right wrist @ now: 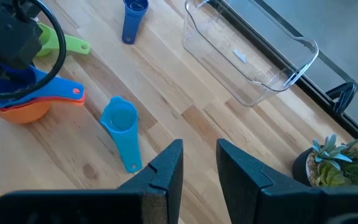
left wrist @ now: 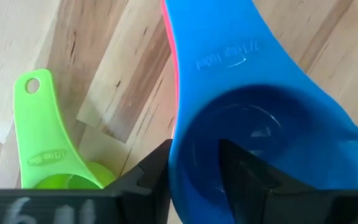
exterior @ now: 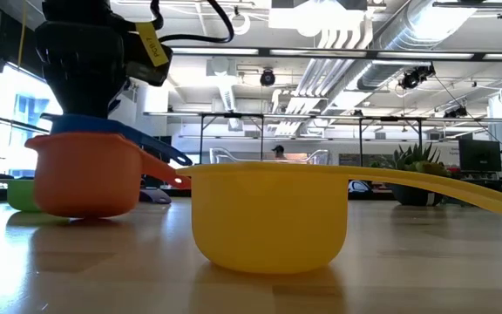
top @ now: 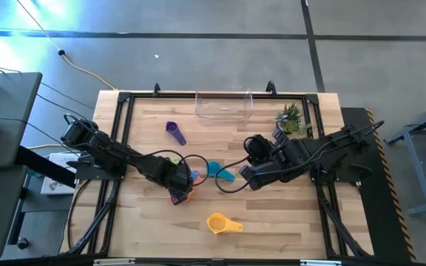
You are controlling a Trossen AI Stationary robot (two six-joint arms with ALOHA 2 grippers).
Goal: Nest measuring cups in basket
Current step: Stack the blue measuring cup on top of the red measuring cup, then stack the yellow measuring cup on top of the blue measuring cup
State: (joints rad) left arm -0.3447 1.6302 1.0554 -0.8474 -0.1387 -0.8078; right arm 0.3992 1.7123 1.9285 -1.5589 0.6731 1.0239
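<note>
Left gripper: stood over the stacked cups, well in front of the basket; fingers straddled the blue cup's wall, one outside and one inside, parted, not visibly pressing.
Blue cup: sat nested on top of the stack.
Orange cup: formed the stack's bottom, on the table; a red one lay between it and the blue.
Green cup: lay just beside the stack.
Teal cup: lay between the stack and the right gripper.
Purple cup: lay near the basket's left front.
Yellow cup: lay farthest from the basket.
Right gripper: hovered in front of the basket, fingers apart, empty.
Basket: stood at the table's far edge, empty.
</note>
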